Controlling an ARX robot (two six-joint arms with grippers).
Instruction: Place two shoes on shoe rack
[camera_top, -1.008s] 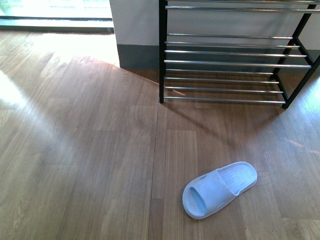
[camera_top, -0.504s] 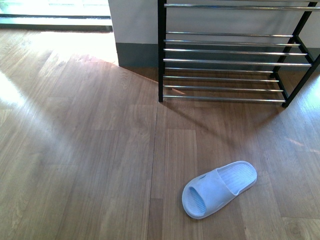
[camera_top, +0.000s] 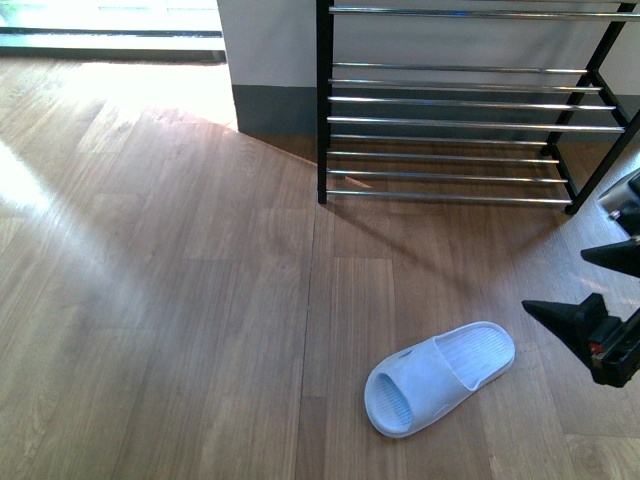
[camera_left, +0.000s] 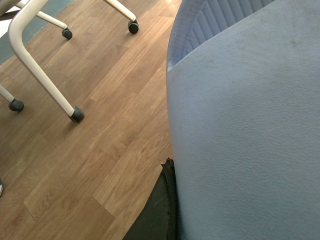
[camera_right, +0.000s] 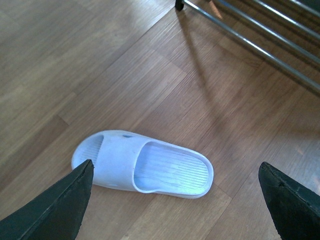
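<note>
The shoes here are light blue slippers. One slipper (camera_top: 438, 377) lies on the wood floor in front of the shoe rack (camera_top: 450, 122), toe pointing near-left. My right gripper (camera_top: 555, 278) hangs open to its right, above the floor. In the right wrist view this slipper (camera_right: 145, 165) sits between and below the wide-open gripper (camera_right: 175, 165), with the rack's rods (camera_right: 260, 47) beyond. My left gripper (camera_left: 200, 170) is shut on the second slipper (camera_left: 245, 125), which fills the right half of that view. Only one black finger (camera_left: 159, 210) shows against it. The left arm is out of the front view.
A white wall corner with a grey baseboard (camera_top: 268, 105) stands left of the rack. Sunlit floor spreads at the far left (camera_top: 100, 90). In the left wrist view, white tubular legs on castors (camera_left: 76, 114) stand on the floor.
My right gripper has come into the front view from the right edge, open. The slipper on the floor and the rack have stayed put.
</note>
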